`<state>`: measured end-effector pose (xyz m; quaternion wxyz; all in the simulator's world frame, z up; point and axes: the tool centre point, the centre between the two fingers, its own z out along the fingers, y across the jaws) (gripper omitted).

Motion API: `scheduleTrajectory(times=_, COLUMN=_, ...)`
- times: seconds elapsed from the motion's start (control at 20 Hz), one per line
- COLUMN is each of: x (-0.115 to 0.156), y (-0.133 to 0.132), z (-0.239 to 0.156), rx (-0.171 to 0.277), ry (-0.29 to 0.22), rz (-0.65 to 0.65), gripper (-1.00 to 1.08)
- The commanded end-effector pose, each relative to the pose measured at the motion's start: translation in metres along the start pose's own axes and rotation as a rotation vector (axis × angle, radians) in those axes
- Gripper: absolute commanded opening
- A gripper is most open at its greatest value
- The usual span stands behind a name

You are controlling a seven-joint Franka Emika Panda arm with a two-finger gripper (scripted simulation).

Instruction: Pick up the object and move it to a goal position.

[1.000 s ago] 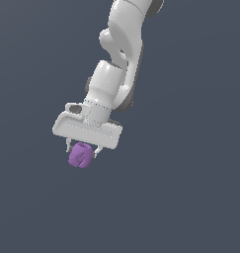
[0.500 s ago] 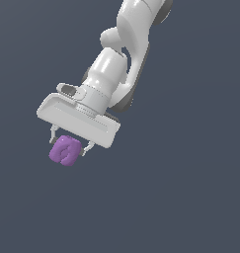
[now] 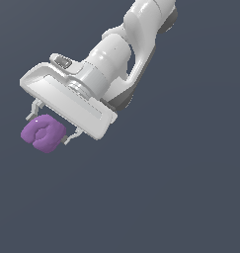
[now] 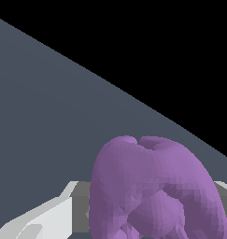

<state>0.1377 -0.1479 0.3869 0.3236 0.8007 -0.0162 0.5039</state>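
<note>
The gripper [image 3: 48, 125] is clamping the object [image 3: 42, 133] between its two short fingers, one finger [image 3: 34, 107] showing at the blob's upper side and the other [image 3: 70, 137] at its side toward the exterior view's right, both touching the purple surface. The object is sitting at the fingertips, just below the wide white gripper body [image 3: 67, 101] and clearly narrower than it, in the left part of the exterior view, over the plain grey-blue ground [image 3: 180, 188]. The exterior view is giving the whole pose: the white arm [image 3: 141, 29] is coming down diagonally from the top right, wrist tilted, gripper pointing down and toward the exterior view's left, with a small dark panel [image 3: 63, 62] on top of the hand. Whether the blob is touching the ground is not readable there. The wrist view is giving only a close look: the object [image 4: 154, 189] is filling the lower part, a pale finger [image 4: 45, 217] is showing beside it with a grey pad strip [image 4: 81, 205] against the blob, and the grey ground [image 4: 49, 102] is ending at a slanted edge against black. The blob is looking matte, lumpy, rounded and faceted, with a cleft at one end and a dimpled ring-like centre; the arm shells are looking smooth and glossy white.
</note>
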Motion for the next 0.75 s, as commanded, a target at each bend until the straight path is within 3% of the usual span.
scheduleTrajectory(times=0.0, x=0.013, y=0.012, z=-0.005, rx=-0.038, ry=0.033, rz=0.019, gripper=-1.00)
scheduleTrajectory(times=0.35, x=0.034, y=0.034, z=-0.015, rx=-0.111, ry=0.089, rz=0.054, gripper=-1.00)
scheduleTrajectory(times=0.7, x=0.038, y=0.041, z=-0.018, rx=-0.137, ry=0.102, rz=0.065, gripper=-1.00)
